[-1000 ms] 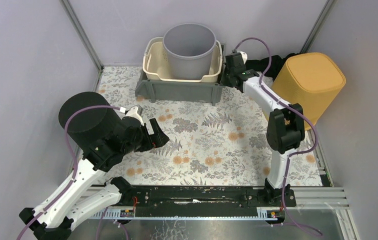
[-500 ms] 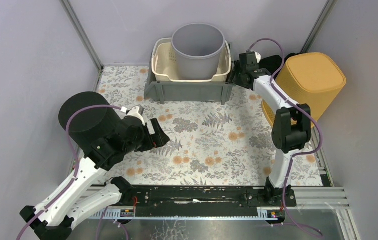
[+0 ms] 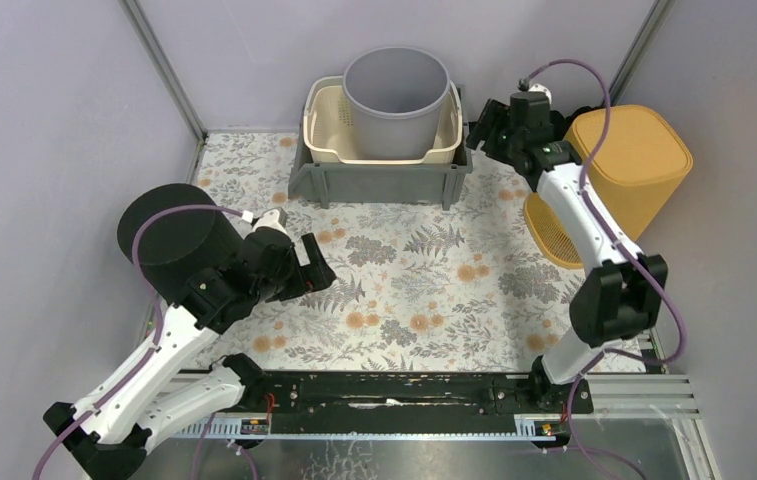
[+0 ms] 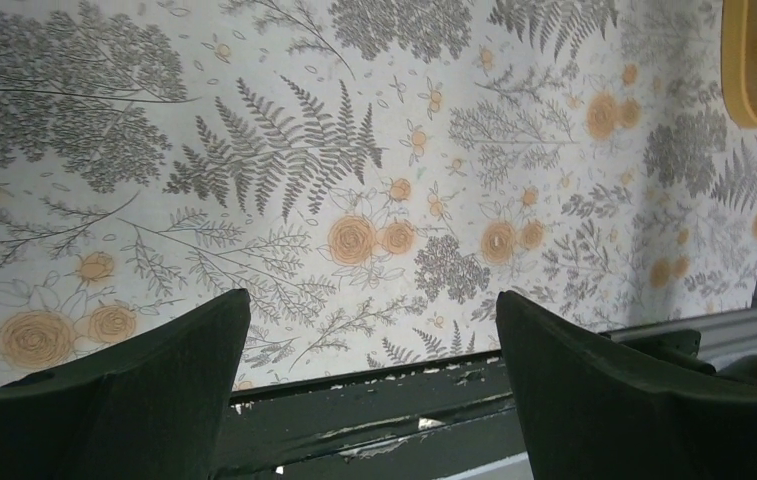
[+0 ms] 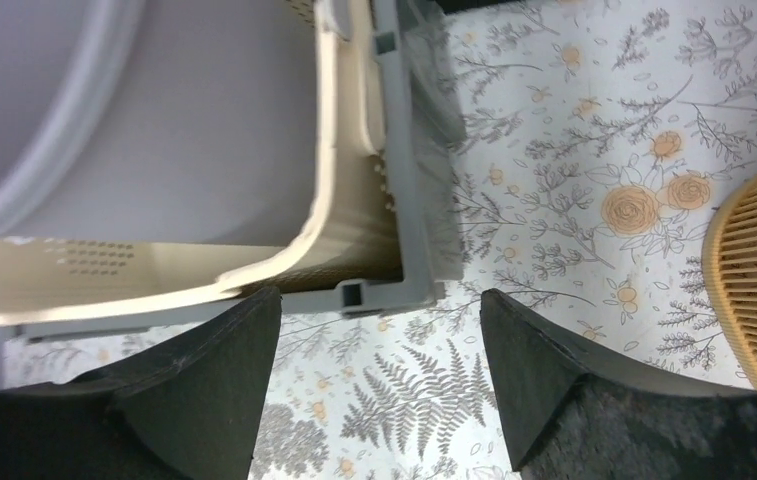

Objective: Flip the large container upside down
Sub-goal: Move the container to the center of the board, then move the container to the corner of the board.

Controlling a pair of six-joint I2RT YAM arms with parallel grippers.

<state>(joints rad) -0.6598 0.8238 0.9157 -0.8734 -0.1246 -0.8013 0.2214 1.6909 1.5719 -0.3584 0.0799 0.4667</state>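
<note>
Large container sits upright, mouth up, long side running left-right.

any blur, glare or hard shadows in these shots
Top external: soft even light, no glare, everything sharp. Left wrist: tablecloth print crisp, the dark fingers at the bottom soft-edged. Right wrist: gray crate casts a soft shadow on the cloth beside it; the gray bucket near the lens is slightly blurred.
</note>
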